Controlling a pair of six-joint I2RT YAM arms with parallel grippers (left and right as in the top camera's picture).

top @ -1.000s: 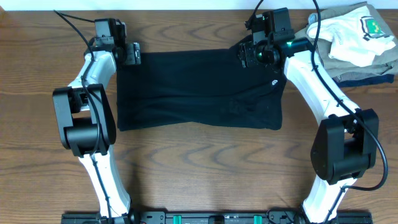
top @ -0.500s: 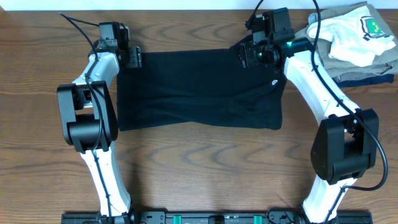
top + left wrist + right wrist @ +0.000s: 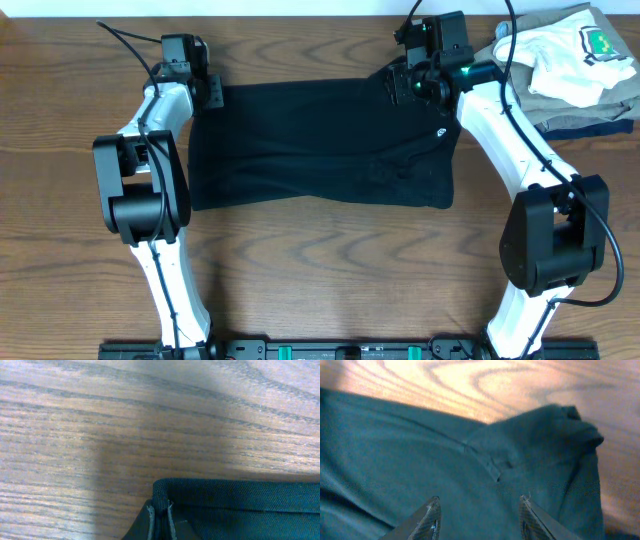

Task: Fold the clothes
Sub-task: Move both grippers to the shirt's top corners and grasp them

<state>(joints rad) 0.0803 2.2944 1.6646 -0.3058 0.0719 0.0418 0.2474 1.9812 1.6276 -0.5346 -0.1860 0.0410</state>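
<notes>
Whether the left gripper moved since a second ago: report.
Yes: the left gripper, pinching the black polo shirt, edged slightly down toward the brown wooden table.

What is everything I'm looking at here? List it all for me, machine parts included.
black polo shirt: one, black with a small white logo, spread flat mid-table between the arms
white garment: one, white with a green crest, crumpled on top of a pile at the far right corner
folded garments: two, khaki and navy, under the white garment
table: one, brown wood grain, under everything
cables: at least two, black, trailing from the wrists
arms: two, white with black joints, one on each side of the shirt
left gripper: one, dark, pinching the shirt's far left corner
right gripper: one, fingers apart, over the shirt's collar end
</notes>
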